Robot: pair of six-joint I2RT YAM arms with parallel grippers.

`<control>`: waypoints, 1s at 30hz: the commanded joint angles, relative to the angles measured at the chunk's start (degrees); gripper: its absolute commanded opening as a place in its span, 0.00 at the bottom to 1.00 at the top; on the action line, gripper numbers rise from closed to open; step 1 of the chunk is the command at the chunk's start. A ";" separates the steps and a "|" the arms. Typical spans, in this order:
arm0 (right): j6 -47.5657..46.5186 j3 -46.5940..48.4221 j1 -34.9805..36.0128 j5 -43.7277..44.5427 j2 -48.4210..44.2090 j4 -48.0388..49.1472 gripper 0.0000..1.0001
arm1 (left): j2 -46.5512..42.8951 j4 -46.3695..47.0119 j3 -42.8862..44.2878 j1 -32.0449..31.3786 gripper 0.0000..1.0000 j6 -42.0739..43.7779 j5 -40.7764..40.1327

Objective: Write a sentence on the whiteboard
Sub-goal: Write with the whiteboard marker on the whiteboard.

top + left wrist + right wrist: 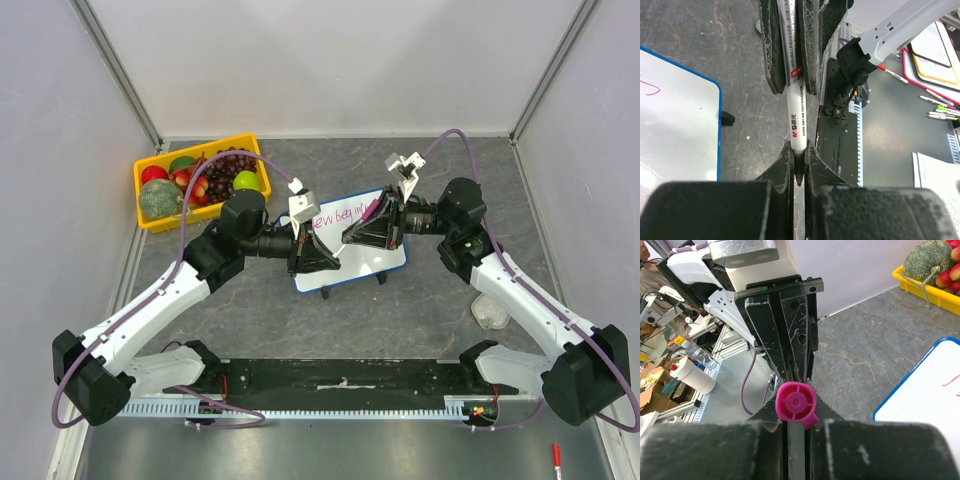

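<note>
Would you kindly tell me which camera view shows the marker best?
The left wrist view: the white marker runs lengthwise, its printed barrel clear between the left pincer and right pincer. The right wrist view shows only its pink cap end-on. The top view hides nearly all of it between the two pincers.

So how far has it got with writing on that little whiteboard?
Done: pink writing, roughly "New begin", shows on the whiteboard; the arms hide the rest. In hand: the marker is off the board, clamped by the left end effector near its bare tip and by the right end effector at its pink end. Left: I can't tell whether the sentence needs more words.
</note>
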 commanded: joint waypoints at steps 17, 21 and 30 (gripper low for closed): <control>-15.10 4.57 0.51 18.76 -1.53 -23.24 0.00 | 0.51 3.29 -4.87 3.99 0.80 -5.83 -19.57; -16.69 4.30 0.42 28.25 -2.23 -27.81 0.00 | 1.67 3.81 -7.59 10.31 0.80 -10.84 -20.11; -16.78 1.93 0.33 38.03 -5.66 -27.47 0.00 | -1.59 13.63 -19.53 28.51 0.84 -22.00 -13.27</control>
